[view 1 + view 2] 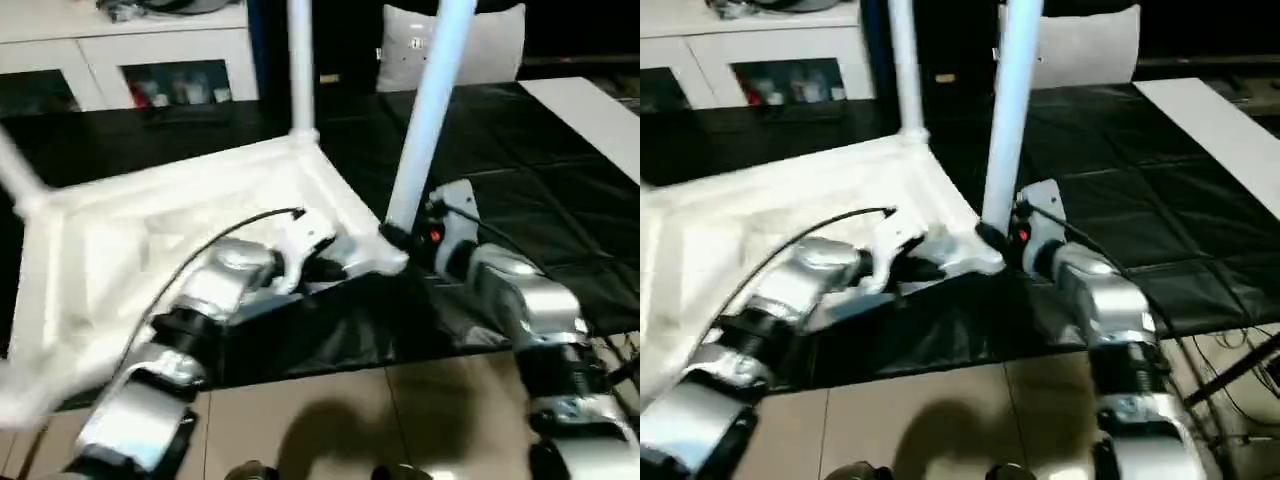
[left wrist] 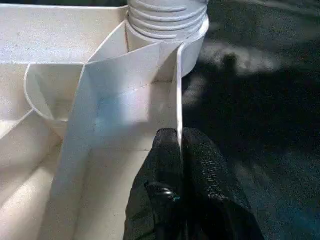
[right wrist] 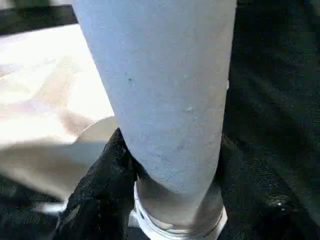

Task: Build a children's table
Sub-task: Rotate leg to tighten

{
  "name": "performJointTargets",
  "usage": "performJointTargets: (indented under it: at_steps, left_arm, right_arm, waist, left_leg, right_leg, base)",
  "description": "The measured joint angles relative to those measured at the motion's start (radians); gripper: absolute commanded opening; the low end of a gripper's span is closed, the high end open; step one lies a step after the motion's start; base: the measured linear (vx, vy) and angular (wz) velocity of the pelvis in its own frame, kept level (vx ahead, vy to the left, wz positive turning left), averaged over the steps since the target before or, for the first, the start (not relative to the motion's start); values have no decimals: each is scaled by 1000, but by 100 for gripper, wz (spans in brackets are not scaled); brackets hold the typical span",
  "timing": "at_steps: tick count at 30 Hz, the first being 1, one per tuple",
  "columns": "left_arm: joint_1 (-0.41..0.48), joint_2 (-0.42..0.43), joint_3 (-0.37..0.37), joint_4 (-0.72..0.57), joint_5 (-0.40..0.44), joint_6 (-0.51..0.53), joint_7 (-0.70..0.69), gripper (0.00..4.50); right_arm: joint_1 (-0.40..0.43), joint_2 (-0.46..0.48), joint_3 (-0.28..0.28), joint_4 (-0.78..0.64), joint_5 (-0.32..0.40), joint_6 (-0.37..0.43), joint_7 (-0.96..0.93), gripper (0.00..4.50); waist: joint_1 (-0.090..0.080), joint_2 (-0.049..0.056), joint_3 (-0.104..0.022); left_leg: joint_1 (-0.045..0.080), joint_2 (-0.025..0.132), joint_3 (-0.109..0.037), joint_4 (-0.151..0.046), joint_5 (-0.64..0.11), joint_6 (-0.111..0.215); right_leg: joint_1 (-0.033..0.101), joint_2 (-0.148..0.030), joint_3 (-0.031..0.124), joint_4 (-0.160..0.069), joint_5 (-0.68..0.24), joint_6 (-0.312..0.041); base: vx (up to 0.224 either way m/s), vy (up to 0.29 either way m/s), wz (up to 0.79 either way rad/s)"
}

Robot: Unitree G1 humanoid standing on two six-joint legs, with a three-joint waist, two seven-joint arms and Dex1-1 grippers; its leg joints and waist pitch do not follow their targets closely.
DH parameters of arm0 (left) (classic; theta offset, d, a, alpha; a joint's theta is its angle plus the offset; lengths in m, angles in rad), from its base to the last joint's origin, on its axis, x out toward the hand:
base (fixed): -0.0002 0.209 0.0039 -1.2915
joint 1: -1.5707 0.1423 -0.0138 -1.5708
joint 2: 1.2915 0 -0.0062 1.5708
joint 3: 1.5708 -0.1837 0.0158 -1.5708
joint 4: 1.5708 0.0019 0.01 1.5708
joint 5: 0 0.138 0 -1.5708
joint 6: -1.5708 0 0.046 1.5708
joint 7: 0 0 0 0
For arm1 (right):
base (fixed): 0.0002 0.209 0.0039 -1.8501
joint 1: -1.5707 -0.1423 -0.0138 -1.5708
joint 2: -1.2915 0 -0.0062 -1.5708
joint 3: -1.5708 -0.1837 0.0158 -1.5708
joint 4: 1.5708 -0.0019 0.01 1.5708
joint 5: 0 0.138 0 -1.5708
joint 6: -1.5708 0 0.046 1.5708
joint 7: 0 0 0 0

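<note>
The white table top [image 1: 180,230] lies upside down on a black mat [image 1: 520,200], ribbed underside up, its near right corner between the two grippers. A table leg [image 1: 428,110] stands in that near right corner socket, leaning slightly to the right, and the right gripper [image 3: 170,175] is clamped around its lower end just above the socket, one black finger on each side of the tube. The left gripper [image 2: 180,165] is pinched tight on the thin rim wall of the table top, just left of the same socket, where the leg's threaded base [image 2: 167,15] sits. A second leg [image 1: 300,65] stands upright in the far right corner. A third leg [image 1: 18,175] juts from the far left corner. Beyond the mat stand a white cabinet [image 1: 130,60] with glass doors and a grey cushion [image 1: 490,45].
</note>
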Motion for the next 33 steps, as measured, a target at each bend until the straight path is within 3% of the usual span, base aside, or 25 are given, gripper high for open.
performJointTargets:
  at_steps: [7, 9, 18, 25, 33]
  left_arm:
    - [-3, -17, 3, 1, 7, -16, 18, 0]
    - [0, -13, -2, 5, 8, -40, 14, 0]
    - [42, 43, -2, 1, -13, -150, -88, 0]
    - [70, 142, -36, -15, -29, -252, -286, 0]
    - [79, 198, -82, -36, -33, -315, -477, 0]
  right_arm:
    - [17, 18, -18, -4, 12, -43, 12, 318]
    - [42, -31, -14, -29, 31, -35, 79, 342]
    - [97, -190, 19, -52, 66, -38, 332, 413]
    - [121, -329, 44, -52, 100, -149, 619, 413]
    - [109, -397, 118, -39, 134, -164, 876, 336]
  waist:
    - [19, 2, -1]
    - [28, 2, -1]
    - [37, 5, -1]
    - [60, 5, -2]
    - [93, 5, -2]
  left_leg:
    - [0, 2, 0, -8, 0, 1]
    - [0, 2, 0, -8, 0, 1]
    - [-1, 2, 0, -8, 0, 0]
    - [-1, 2, 0, -7, 0, 1]
    - [-1, 2, 0, -3, 0, 1]
  right_leg:
    - [-2, 1, -3, 0, 6, -4]
    - [-2, 1, -3, 0, 6, -4]
    - [-3, 1, -3, 0, 6, -4]
    - [-3, 1, -3, 1, 6, -4]
    - [-1, 0, -3, 2, 7, -4]
  base:
    - [0, 0, 0]
    - [0, 0, 0]
    - [0, 0, 0]
    - [0, 0, 0]
    - [0, 0, 0]
